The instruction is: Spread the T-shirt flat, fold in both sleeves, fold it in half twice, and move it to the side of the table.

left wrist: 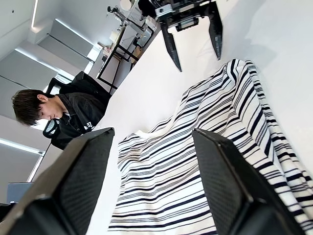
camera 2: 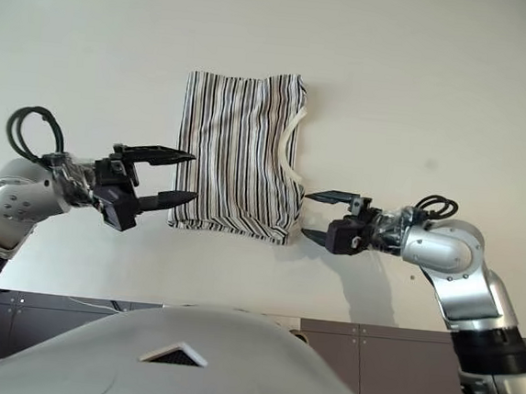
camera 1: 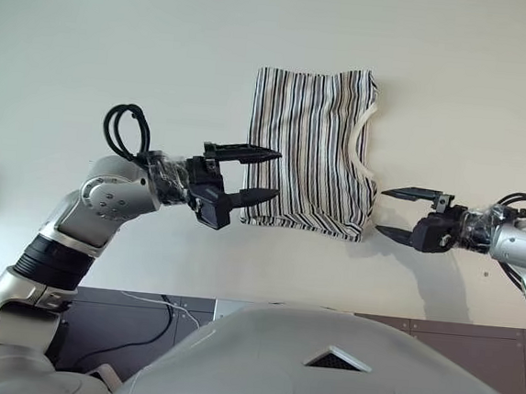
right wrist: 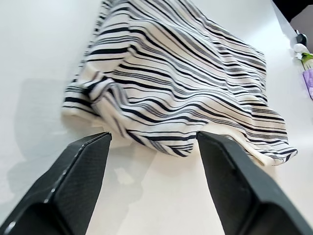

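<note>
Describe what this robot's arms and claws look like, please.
Both arms, left arm and right arm, are smooth silver-grey shells with black ribbed joints. Each ends in a black claw, the left claw and right claw, with two slim pointed fingers. Black cable loops stick out at each wrist.

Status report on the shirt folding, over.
Left gripper open, right gripper open, flanking the T-shirt. T-shirt folded, flat on table. Nothing in the way.
</note>
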`<state>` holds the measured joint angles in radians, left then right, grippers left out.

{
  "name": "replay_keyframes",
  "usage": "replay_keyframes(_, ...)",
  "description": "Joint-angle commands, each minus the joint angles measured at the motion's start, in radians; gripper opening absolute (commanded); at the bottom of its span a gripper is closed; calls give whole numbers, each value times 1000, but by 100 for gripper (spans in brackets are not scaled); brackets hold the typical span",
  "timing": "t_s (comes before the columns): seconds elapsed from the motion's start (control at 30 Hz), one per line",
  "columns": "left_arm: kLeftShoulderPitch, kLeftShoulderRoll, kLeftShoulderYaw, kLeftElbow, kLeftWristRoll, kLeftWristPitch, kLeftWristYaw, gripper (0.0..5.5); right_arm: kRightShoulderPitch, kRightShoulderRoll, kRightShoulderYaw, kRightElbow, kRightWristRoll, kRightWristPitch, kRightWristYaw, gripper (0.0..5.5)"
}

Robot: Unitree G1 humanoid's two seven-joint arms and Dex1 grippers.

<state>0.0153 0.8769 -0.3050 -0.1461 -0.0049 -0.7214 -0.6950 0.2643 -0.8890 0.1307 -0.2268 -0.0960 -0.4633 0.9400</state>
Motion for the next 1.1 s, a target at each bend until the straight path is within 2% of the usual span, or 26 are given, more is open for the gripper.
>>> replay_keyframes(0.03, 71, 80, 52, 58, 77, -36, -33, 295, 111, -22, -6, -69, -71, -50, -40, 320)
replay_keyframes(0.2, 107, 88, 34, 264, 366, -189, 40, 295, 84, 24, 70, 9, -274, -84, -131, 320)
replay_keyframes(0.47, 108, 37, 1, 326, 600, -251, 185, 295, 34, 54, 130, 86, -389, -98, -253, 320)
replay_keyframes(0.63, 105, 4, -46, 327, 637, -238, 213, 295, 13, 39, 151, 99, -396, -107, -280, 320)
replay_keyframes(0.9, 93, -37, -86, 350, 584, -199, 216, 295, -36, 30, 170, 122, -392, -131, -289, 320)
replay_keyframes(1.1, 85, -24, -106, 368, 552, -230, 213, 196, -52, 33, 185, 131, -406, -147, -303, 320)
